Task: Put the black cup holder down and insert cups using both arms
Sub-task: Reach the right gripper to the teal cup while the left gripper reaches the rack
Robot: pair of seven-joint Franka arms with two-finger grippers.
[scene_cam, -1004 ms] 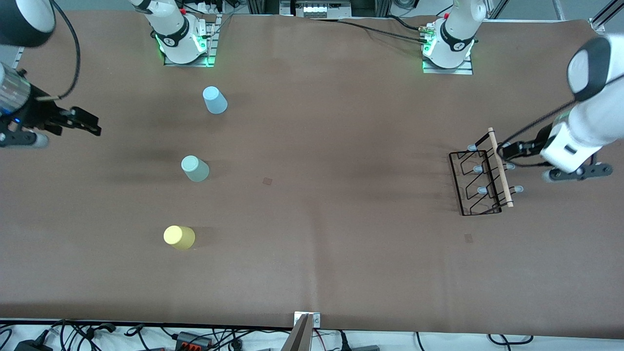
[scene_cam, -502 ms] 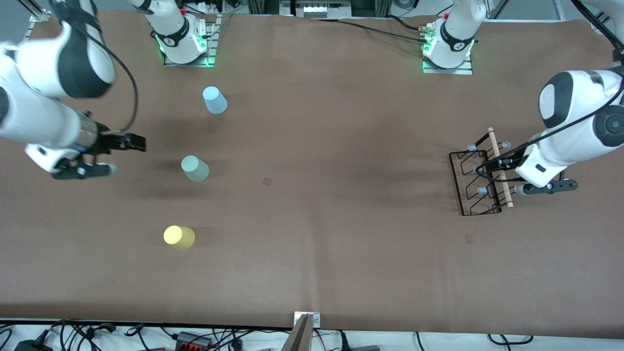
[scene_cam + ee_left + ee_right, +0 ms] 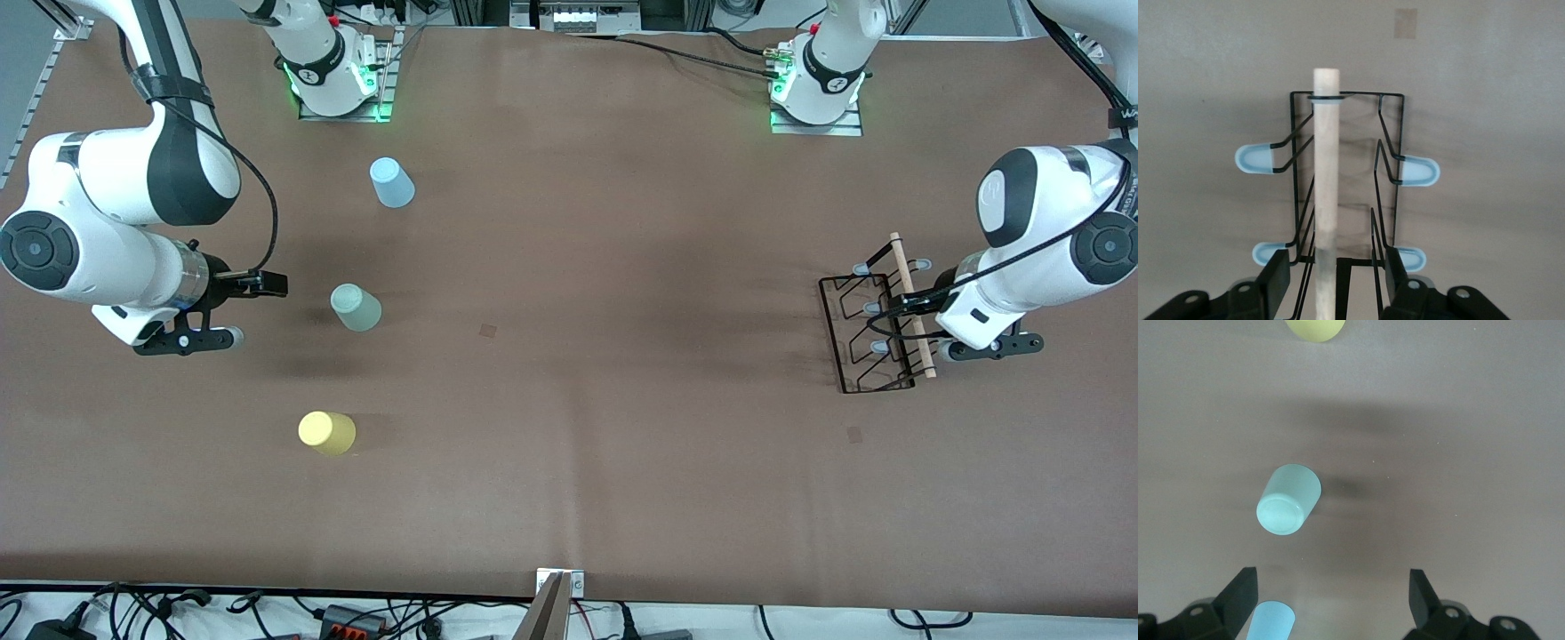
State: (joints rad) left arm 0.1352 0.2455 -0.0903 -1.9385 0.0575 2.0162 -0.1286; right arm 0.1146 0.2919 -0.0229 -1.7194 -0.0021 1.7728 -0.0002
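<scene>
The black cup holder (image 3: 867, 333) stands on the table at the left arm's end, its wooden rod handle (image 3: 913, 307) on top. My left gripper (image 3: 905, 304) is open and straddles the handle (image 3: 1327, 173); its fingers (image 3: 1275, 283) stand on either side of the rod and wires, apart from the rod. The pale-tipped pegs (image 3: 1417, 172) stick out sideways. My right gripper (image 3: 267, 284) is open and empty, well above the level of the pale green cup (image 3: 356, 308). The light blue cup (image 3: 391, 182) and the yellow cup (image 3: 326, 433) stand mouth down. The right wrist view shows the green cup (image 3: 1289, 500), the yellow cup (image 3: 1315, 328) and the blue cup (image 3: 1271, 623).
The brown table (image 3: 605, 267) stretches wide between the cups at the right arm's end and the rack. The arm bases (image 3: 338, 80) stand along the table edge farthest from the front camera. Cables lie off the edge nearest that camera.
My right arm has swung in and down toward the green cup. My left gripper has come down over the rack's handle. The cups and rack have not moved.
</scene>
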